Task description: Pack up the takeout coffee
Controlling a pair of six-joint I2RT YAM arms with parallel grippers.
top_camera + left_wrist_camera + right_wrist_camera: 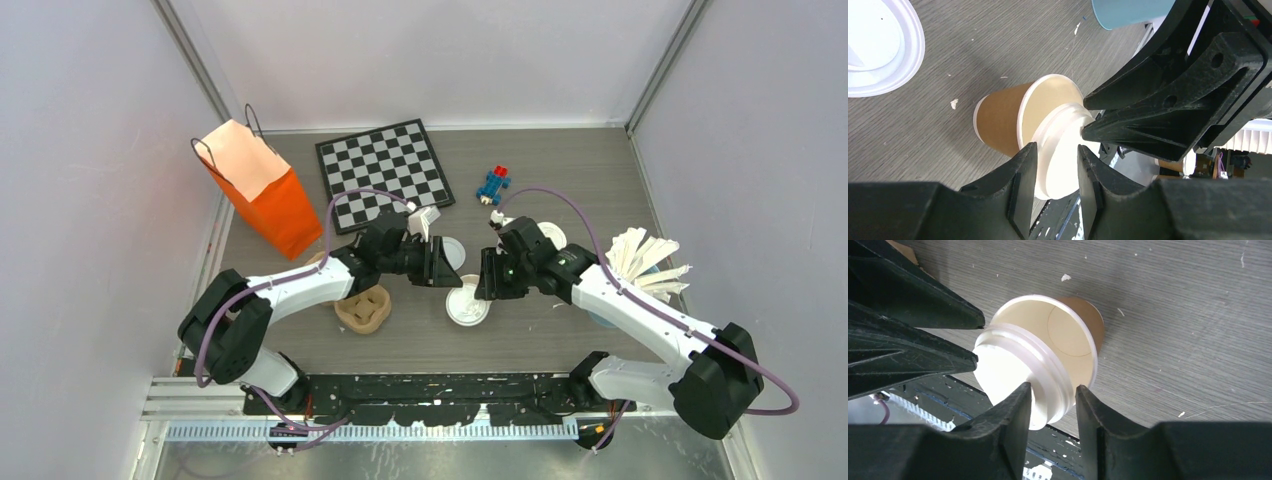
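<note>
A brown paper coffee cup (998, 120) stands open-topped on the table, its white lid (1063, 145) tilted over the mouth and not seated. My left gripper (1056, 146) is shut on one edge of that lid. From the opposite side my right gripper (1053, 386) straddles the lid (1008, 370) with its fingers narrowly open, one pad touching and a sliver of gap at the other. In the top view both grippers, left (452, 280) and right (483, 288), meet over the cup and lid (467, 305) at the table's middle.
A tan pulp cup tray (362, 308) sits under the left arm. An orange paper bag (262, 190) stands at the back left, by a chessboard (385, 170) and a small toy (492, 185). Loose white lids (450, 250) lie nearby, with a blue tumbler (1128, 10) to the right.
</note>
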